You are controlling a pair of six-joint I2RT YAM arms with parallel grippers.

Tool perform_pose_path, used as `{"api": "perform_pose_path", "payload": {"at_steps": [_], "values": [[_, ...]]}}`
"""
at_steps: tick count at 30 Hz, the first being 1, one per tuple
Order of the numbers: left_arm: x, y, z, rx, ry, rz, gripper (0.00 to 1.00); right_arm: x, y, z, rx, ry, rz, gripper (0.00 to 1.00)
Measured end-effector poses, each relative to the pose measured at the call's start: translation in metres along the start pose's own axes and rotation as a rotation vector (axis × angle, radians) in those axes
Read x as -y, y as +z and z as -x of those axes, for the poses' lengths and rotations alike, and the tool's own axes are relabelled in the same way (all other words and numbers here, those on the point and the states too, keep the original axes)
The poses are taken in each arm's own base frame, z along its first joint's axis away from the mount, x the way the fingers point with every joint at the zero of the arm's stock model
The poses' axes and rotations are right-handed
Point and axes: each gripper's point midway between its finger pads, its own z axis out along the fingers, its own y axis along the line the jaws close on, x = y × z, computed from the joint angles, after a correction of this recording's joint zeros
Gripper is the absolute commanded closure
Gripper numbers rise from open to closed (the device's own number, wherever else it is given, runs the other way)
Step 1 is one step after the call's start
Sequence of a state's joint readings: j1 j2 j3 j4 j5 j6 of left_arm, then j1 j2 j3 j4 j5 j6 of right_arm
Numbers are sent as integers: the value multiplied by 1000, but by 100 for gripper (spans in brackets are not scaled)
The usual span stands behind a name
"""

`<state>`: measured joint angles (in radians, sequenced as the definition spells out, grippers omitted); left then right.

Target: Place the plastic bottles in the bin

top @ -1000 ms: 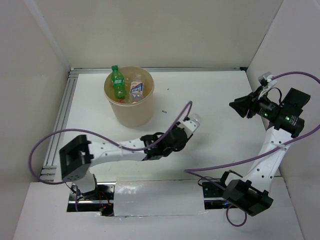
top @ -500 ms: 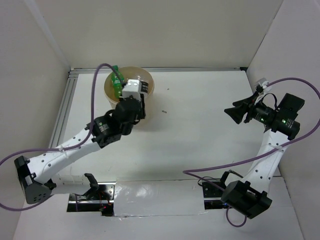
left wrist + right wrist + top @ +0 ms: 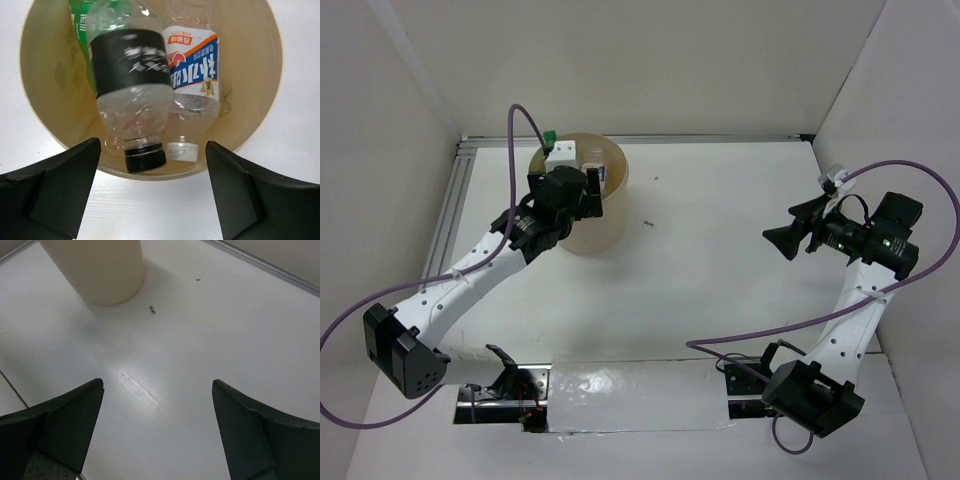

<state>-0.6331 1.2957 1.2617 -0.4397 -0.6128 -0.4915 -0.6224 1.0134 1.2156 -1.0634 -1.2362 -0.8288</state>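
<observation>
Left arm (image 3: 460, 285): stretched forward from base at near left, forearm angled up-right, wrist tipped down.
Left gripper (image 3: 572, 188) (image 3: 152, 147): pointing downward, jaws spread wide, both fingers in wrist view, grasping nothing.
Right arm (image 3: 855, 300): rising from base at near right, bent at elbow, wrist turned leftward.
Right gripper (image 3: 792, 226) (image 3: 157, 385): raised, facing left and down, jaws spread wide, grasping nothing.

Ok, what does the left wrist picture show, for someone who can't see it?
The tan bin, seen from straight above, holds a black-labelled bottle with a black cap, a white-and-orange-labelled bottle with a white cap, and a green bottle behind them. The open left gripper frames the bottom corners, holding nothing.
</observation>
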Motion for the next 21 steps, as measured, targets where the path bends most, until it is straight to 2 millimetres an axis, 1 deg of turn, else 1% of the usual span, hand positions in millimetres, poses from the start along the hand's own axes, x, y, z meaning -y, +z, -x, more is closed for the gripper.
{"api": "perform_pose_path", "payload": {"at_steps": [2, 4, 8, 9, 11, 12, 14, 16, 17, 19, 21], "values": [[1, 1, 1, -7, 1, 1, 0, 1, 0, -2, -7, -5, -4, 1], [2, -3, 4, -6, 1, -2, 0, 2, -1, -4, -16, -9, -10, 1], [10, -18, 17, 32, -6, -26, 0, 2, -1, -7, -27, -6, -16, 1], [22, -35, 21, 52, -4, -77, 0, 2, -1, -8, -30, 0, -17, 1], [37, -64, 24, 80, -3, -160, 0, 3, 0, -14, -42, 31, -23, 1], [46, -81, 24, 95, -2, -217, 0, 4, 0, -17, -50, 59, -31, 1], [57, -114, 21, 118, -5, -330, 0, 6, 0, -24, -68, 123, -53, 1], [65, -144, 6, 131, -8, -450, 0, 13, -1, -34, -97, 190, -100, 1], [65, -153, -7, 121, 2, -494, 0, 16, -2, -38, -109, 219, -127, 1], [64, -163, -39, 83, 39, -560, 0, 24, -6, -46, -129, 267, -191, 1], [60, -163, -63, 47, 51, -580, 0, 31, -12, -50, -135, 294, -259, 1]]}}
